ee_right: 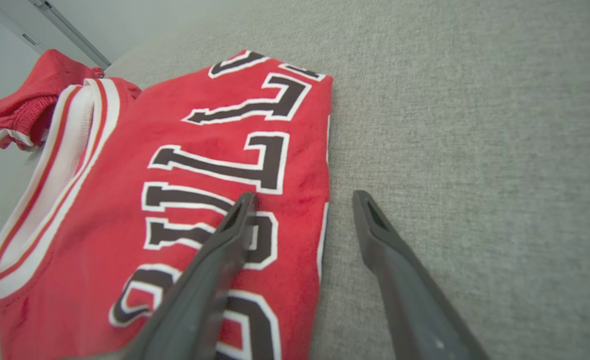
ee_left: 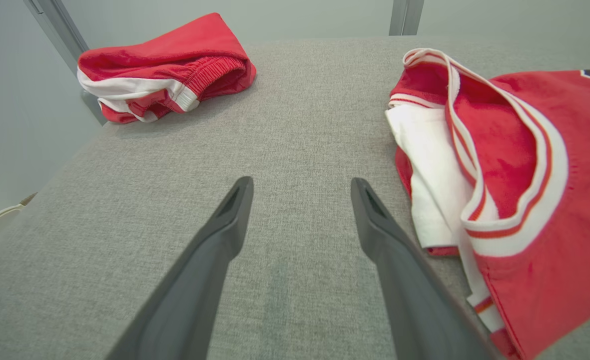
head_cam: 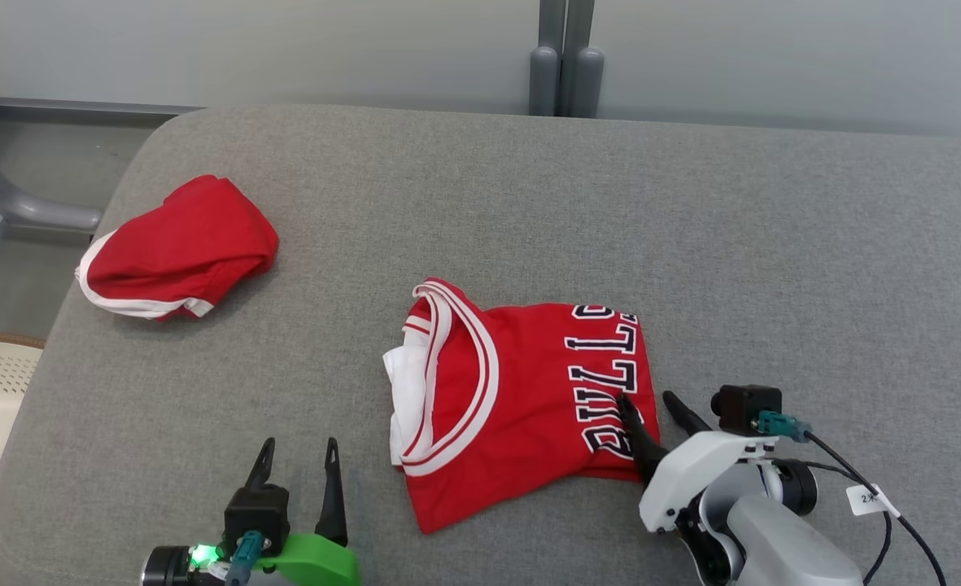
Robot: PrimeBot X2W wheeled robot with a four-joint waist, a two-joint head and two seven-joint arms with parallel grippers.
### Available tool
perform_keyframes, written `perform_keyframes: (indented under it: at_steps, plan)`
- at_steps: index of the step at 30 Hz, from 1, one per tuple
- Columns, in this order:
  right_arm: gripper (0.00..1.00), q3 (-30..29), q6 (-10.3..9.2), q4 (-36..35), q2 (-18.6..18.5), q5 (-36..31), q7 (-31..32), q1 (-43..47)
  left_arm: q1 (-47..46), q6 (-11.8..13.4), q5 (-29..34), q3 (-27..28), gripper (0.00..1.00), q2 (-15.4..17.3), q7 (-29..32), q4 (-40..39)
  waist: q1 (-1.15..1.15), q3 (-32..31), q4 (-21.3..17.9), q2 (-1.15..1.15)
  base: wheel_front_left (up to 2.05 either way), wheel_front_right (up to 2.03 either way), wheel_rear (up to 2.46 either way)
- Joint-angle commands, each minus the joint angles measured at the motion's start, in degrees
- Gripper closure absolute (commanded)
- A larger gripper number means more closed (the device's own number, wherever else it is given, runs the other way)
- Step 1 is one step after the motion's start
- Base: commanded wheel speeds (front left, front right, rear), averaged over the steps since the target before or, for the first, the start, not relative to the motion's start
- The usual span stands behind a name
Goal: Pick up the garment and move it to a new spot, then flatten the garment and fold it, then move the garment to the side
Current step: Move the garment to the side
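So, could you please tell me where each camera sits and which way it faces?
Head view: on the head, looking down at the surface, jersey and shorts; left gripper and right gripper show.
Left wrist view: left wrist, looking along its fingers toward the shorts, jersey at right.
Right wrist view: right wrist, looking along its fingers, one over the jersey's lettering.
Shared: jersey and shorts, in all three.

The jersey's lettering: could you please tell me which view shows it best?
The right wrist view: the lettering is close and large, though one gripper finger covers part. The head view shows it small and sideways; the left wrist view catches a sliver.
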Motion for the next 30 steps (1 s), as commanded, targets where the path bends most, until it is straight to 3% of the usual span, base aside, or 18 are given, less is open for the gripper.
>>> perform_keyframes:
  at_steps: [1,8,14,23,30]
  plan:
    - [1.0,0.53,-0.01,0.47,-0.14,0.65,-0.14,-1.04,-0.65,0.08,-0.04,-0.09,0.0,0.19,0.0,0.03,0.0,0.32,-0.15,0.0,0.0,0.0,0.0]
    - [1.0,-2.77,-0.04,-0.17,-0.25,-2.31,-0.16,-2.57,-0.18,0.49,-0.5,0.14,0.0,0.18,0.0,0.14,0.0,-0.09,-1.53,0.0,0.0,0.0,0.0]
    - [1.0,-7.28,-0.04,-2.87,-0.29,-7.28,-0.16,-2.16,0.49,0.22,-0.73,0.42,0.0,0.18,0.0,-0.01,0.0,-0.97,-6.01,0.0,0.0,0.0,0.0]
    - [1.0,-8.01,-0.04,-5.69,-0.22,-11.6,-0.16,-2.63,-1.36,0.5,-2.01,-1.16,0.0,0.19,0.0,-0.75,0.0,-0.84,-20.39,0.0,0.0,0.0,0.0]
    - [1.0,-5.99,-0.04,-7.77,-0.16,-10.19,-0.16,-3.7,-3.4,0.46,-2.5,-2.33,0.0,0.21,0.0,-0.74,0.0,0.96,-31.68,0.0,0.0,0.0,0.0]
